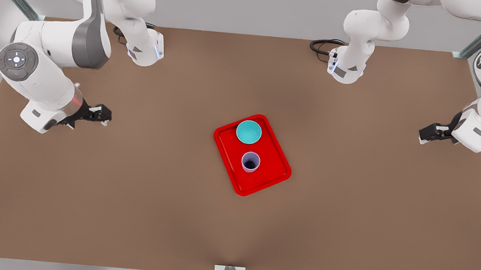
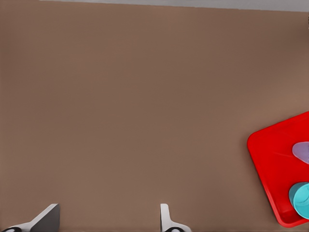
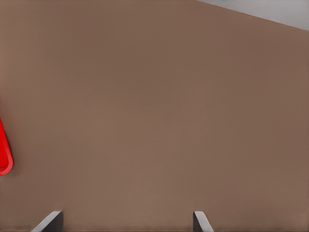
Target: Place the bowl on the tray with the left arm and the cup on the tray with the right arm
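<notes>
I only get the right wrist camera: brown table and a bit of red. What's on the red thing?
Observer: A small round teal plastic bowl stands on that bright red rectangular tray.
Operator: Where's the cup?
Observer: The lavender tapered cup stands upright on the tray too, beside the bowl, not touching.
Operator: And the arms?
Observer: Left gripper hangs at the front view's right, right gripper at its left, jaws open, both far from the tray.

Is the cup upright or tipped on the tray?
Upright. The cup stands on the tray with its round rim up and dark inside showing, apart from the bowl.
</notes>
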Motion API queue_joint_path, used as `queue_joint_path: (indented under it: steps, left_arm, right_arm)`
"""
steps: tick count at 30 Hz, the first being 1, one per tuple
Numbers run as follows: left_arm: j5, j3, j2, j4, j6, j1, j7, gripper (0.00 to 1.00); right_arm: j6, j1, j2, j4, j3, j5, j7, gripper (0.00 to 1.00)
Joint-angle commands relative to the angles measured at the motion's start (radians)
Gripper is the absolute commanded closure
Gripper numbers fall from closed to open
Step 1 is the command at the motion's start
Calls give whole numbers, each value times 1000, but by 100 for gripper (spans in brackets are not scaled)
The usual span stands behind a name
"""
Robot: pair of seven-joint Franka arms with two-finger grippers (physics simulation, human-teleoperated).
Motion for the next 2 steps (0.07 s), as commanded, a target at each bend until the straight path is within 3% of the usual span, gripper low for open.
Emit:
queue_joint_path:
  steps: [1,2]
  left_arm:
    - [2,-1,0,1,-2,1,0,0]
    - [2,-1,0,1,-2,1,0,0]
  right_arm:
    - [0,0,0,0,0,0,0,0]
    - [-2,0,0,0,0,-2,0,0]
